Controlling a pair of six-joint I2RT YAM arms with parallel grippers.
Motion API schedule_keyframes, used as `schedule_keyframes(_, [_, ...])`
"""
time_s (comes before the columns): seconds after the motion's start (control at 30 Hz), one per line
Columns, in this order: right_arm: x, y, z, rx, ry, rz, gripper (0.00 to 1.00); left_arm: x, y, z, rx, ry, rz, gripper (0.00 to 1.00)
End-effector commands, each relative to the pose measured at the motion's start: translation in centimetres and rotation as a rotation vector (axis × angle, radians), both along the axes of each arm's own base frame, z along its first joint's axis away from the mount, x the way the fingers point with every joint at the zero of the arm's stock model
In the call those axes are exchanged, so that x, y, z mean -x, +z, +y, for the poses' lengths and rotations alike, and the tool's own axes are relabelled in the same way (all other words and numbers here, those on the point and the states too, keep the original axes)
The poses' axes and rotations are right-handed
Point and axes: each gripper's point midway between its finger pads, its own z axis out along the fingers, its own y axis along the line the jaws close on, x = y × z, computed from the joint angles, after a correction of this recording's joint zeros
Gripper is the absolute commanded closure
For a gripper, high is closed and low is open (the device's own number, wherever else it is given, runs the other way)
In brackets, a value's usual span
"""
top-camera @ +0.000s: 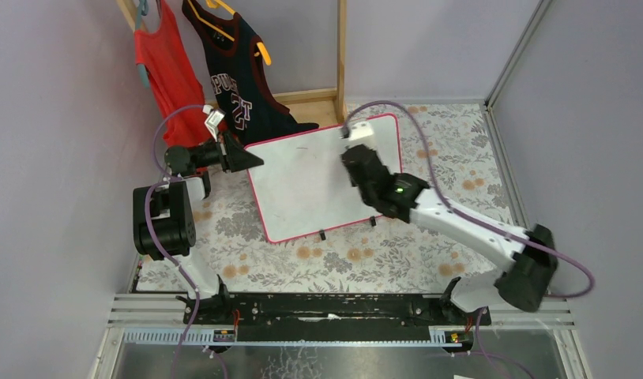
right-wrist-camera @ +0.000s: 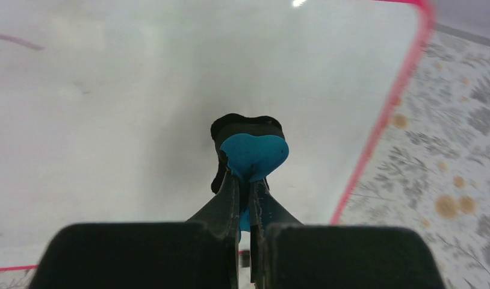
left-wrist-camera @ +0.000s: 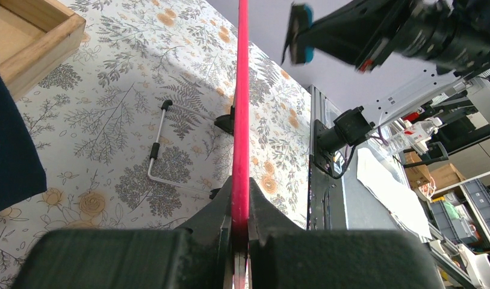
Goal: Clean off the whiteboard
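Black fingers [left-wrist-camera: 221, 211] of the left gripper [left-wrist-camera: 240, 186] fill the bottom of the left wrist view. They are pinched tight on the pink-red frame [left-wrist-camera: 240, 90] of the whiteboard [top-camera: 310, 181], which runs edge-on straight up the middle of that picture. Left of the frame, a bent wire stand [left-wrist-camera: 155, 150] with black sleeves lies on the floral tablecloth [left-wrist-camera: 104, 78].

At the bottom centre of the right wrist view, the right gripper [right-wrist-camera: 244, 186] has its fingers drawn narrow around a blue heart-shaped eraser [right-wrist-camera: 253, 155] with a black pad behind it. The eraser is held in front of the white face, toward the board's right side. Whether the pad touches the face cannot be told. A faint dark stroke [right-wrist-camera: 14, 40] sits at the upper left of that frame, and the rest of the face looks nearly blank.

From above, the whiteboard sits in the middle of the picture, tilted, with the left gripper at its upper left corner and small black feet [top-camera: 322, 234] along its lower edge. In the upper left of the frame, a red jersey [top-camera: 170, 75] and a dark jersey [top-camera: 239, 87] hang beside a wooden post [top-camera: 341, 47].
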Motion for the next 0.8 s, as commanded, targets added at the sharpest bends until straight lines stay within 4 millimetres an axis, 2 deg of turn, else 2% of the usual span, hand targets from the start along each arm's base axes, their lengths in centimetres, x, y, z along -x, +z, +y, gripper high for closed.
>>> schedule_keyframes(0.0, [1.5,4.6,-8.2,-0.081,-0.161,-0.076,1.00,1.5,0.4,-0.5,-0.055,-0.068,-0.050,1.00])
schedule_keyframes(0.1, [2.9,5.1,-12.4,-0.066,-0.249,-0.074,1.00,1.5,0.3,-0.4,-0.056,-0.069,-0.047,1.00])
schedule_keyframes(0.2, [4.3,4.4,-15.8,-0.048,-0.329,-0.050,1.00,1.5,0.3,-0.4,-0.057,-0.069,-0.050,1.00])
schedule_keyframes(0.33, [5.8,1.8,-19.0,-0.057,-0.416,0.000,1.00,1.5,0.3,-0.4,-0.056,-0.069,-0.048,1.00])
schedule_keyframes(0.4, [6.3,-0.1,-20.2,-0.058,-0.446,0.047,1.00,1.5,0.3,-0.5,-0.057,-0.070,-0.047,1.00])
schedule_keyframes(0.63, [5.5,-7.3,-24.2,-0.058,-0.543,0.285,1.00,1.6,0.3,-0.5,-0.057,-0.069,-0.050,1.00])
schedule_keyframes(0.77, [3.7,-9.5,-25.5,-0.119,-0.580,0.373,1.00,1.7,0.2,-0.5,-0.057,-0.070,-0.047,1.00])
